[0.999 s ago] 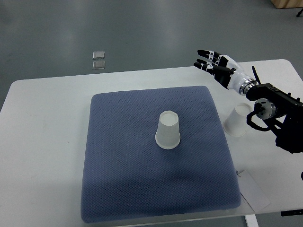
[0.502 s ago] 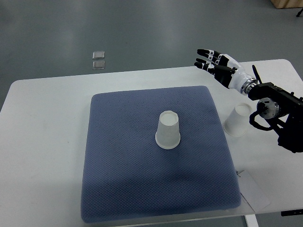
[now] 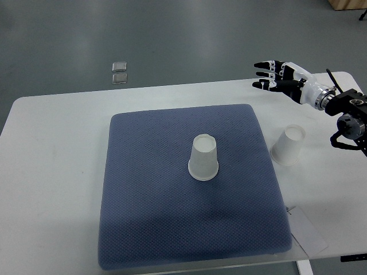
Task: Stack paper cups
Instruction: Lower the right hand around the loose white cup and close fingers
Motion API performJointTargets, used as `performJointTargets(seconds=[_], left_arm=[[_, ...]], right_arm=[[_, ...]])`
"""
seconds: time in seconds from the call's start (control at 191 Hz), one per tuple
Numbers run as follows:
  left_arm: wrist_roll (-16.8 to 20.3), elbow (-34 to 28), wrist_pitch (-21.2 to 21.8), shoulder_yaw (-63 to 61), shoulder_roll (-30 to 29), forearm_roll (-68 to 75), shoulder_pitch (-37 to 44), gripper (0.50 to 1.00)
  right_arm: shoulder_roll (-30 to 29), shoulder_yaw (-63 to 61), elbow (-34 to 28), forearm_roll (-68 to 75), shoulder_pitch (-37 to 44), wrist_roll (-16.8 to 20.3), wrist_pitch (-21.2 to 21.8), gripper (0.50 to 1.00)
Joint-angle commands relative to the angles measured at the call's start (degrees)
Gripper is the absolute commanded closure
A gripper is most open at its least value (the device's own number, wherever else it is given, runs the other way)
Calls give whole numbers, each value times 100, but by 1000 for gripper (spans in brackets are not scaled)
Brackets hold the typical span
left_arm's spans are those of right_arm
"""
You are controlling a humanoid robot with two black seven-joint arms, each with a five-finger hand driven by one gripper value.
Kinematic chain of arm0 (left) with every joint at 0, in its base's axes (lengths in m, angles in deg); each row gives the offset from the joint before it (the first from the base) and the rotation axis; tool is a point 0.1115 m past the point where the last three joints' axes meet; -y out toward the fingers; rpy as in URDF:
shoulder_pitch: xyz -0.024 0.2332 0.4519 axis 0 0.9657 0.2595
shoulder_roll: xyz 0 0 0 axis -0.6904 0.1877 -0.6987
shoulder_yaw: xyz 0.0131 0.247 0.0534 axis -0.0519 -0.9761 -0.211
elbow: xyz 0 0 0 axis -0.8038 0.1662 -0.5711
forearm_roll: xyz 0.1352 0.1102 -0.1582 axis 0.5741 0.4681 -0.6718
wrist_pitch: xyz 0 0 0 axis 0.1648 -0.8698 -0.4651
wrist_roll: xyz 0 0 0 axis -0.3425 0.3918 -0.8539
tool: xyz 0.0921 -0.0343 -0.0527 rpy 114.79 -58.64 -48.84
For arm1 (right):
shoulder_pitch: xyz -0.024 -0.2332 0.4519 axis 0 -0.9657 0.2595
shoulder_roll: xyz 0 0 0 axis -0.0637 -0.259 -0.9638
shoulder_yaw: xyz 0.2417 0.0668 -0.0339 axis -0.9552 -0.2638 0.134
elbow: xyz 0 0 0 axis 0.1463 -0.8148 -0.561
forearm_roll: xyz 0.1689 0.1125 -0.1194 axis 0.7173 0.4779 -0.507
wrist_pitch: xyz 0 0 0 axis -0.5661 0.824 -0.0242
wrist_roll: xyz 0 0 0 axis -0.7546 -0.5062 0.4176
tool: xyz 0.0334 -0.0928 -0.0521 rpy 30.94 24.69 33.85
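Note:
One white paper cup [image 3: 204, 157] stands upside down in the middle of the blue-grey mat [image 3: 143, 189]. A second white paper cup [image 3: 288, 145] stands upside down on the white table [image 3: 57, 172], just off the mat's right edge. My right hand [image 3: 274, 75] hovers over the table's far right part, well beyond the second cup, fingers spread and holding nothing. Its arm [image 3: 347, 112] comes in from the right edge. The left arm does not show.
A small white sheet [image 3: 307, 232] lies at the mat's near right corner. Two small clear squares [image 3: 119, 71] sit on the grey floor beyond the table. A wooden corner [image 3: 347, 4] shows at the top right.
My right hand has drawn back to the right and slightly away, leaving the second cup fully uncovered. Both cups stay where they were.

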State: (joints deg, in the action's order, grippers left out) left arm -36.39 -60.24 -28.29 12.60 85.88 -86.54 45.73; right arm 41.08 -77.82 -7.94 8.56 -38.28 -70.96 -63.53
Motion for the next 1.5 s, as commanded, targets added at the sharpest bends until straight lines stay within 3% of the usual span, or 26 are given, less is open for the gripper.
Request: performJointTargets(seconds=[0.0,0.324,0.686,0.89,1.497], left_arm=[[1,0,1,0,0,0,0,500],[-8,0,1,0,0,0,0,500],[-8,0,1,0,0,0,0,500],[1,0,1,0,0,0,0,500],[-8,0,1,0,0,0,0,500]], right_arm=[[476,340,-369,-484,133,-64,6,597],[1847,1430,-1871,-1898,616,-116,-29,597],[2331,2186,-2619,-3375,739,-301,-381,597],[2339,2616,-2751,-3701,731,-336,-978,597],[2260,3091,-2540,-3780,722,-292,-1374,597]])
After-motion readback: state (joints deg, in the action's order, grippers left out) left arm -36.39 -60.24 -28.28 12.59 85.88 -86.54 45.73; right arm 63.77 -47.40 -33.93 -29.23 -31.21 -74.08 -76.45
